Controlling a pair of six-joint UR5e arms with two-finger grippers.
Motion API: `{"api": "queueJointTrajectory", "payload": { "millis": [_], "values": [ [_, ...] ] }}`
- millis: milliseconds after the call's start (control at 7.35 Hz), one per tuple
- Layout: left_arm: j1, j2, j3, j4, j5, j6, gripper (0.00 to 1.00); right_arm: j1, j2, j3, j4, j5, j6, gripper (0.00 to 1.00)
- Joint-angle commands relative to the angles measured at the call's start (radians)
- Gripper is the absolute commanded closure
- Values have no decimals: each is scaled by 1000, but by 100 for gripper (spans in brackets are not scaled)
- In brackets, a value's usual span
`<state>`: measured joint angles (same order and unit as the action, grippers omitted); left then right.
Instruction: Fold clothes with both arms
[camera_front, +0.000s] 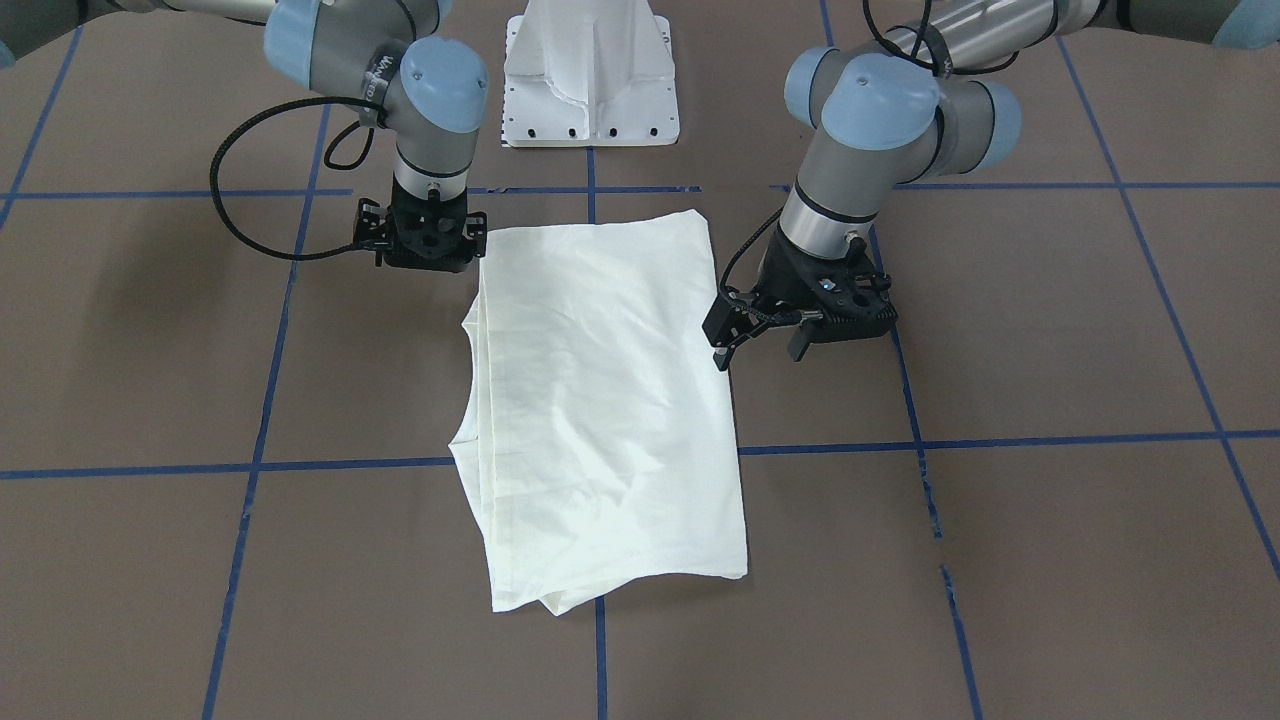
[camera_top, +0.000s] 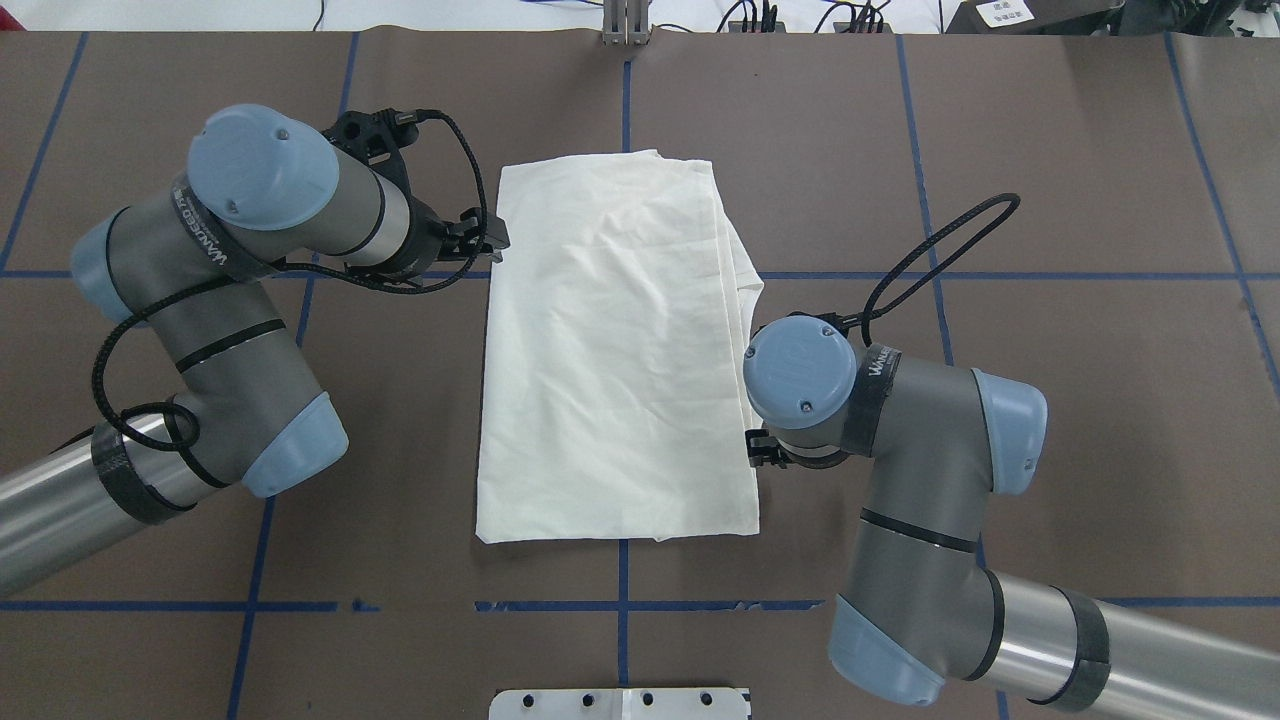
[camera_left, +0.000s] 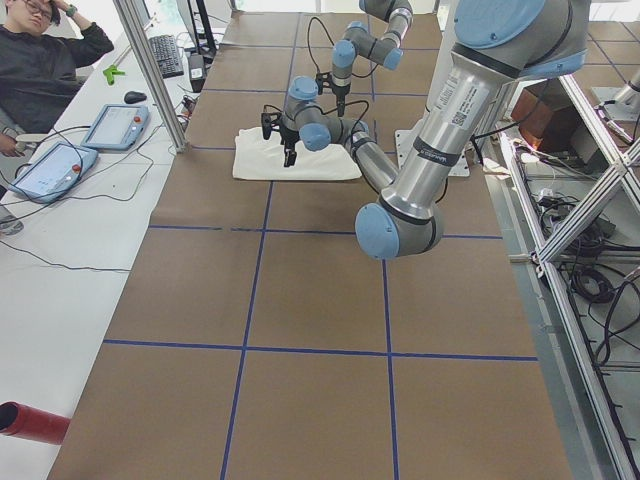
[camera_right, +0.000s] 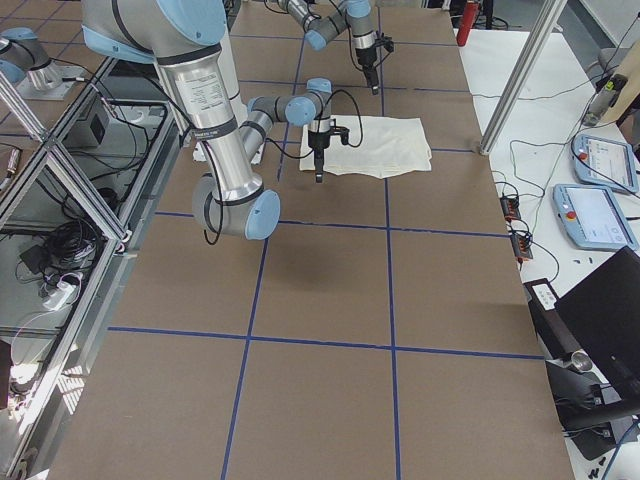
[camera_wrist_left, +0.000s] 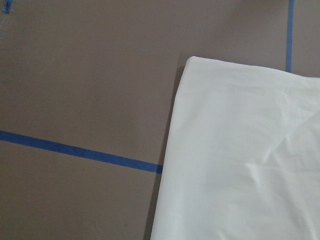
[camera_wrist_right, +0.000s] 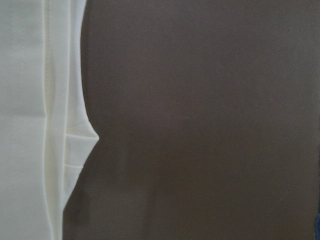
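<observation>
Well, shirt (camera_front: 600, 400) folded flat, left end effector (camera_front: 760, 352) wide beside edge, right end effector (camera_front: 430, 245) wide beside the other.

A robotics lab: tape-gridded table (camera_left: 320, 290), aluminium framing (camera_left: 150, 70), teach pendants (camera_right: 597, 217) alongside.

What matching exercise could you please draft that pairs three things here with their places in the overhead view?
Things:
1. shirt
2. left end effector
3. right end effector

Places:
A. beside the shirt's right edge
B. folded flat at mid-table
C. beside the shirt's left edge, toward its far corner

Pairs: 1-B, 2-C, 3-A
</observation>
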<state>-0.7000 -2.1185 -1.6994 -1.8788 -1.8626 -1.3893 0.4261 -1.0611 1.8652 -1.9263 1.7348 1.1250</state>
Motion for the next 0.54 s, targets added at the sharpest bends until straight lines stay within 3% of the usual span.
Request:
{"api": "queueJointTrajectory", "payload": {
  "millis": [0, 408],
  "values": [
    [31, 11, -3, -2, -13, -57, 0, 11, 13, 47, 50, 12, -1, 0],
    [221, 127, -110, -71, -17, -455, 0, 20, -5, 80, 272, 34, 15, 0]
  ]
}}
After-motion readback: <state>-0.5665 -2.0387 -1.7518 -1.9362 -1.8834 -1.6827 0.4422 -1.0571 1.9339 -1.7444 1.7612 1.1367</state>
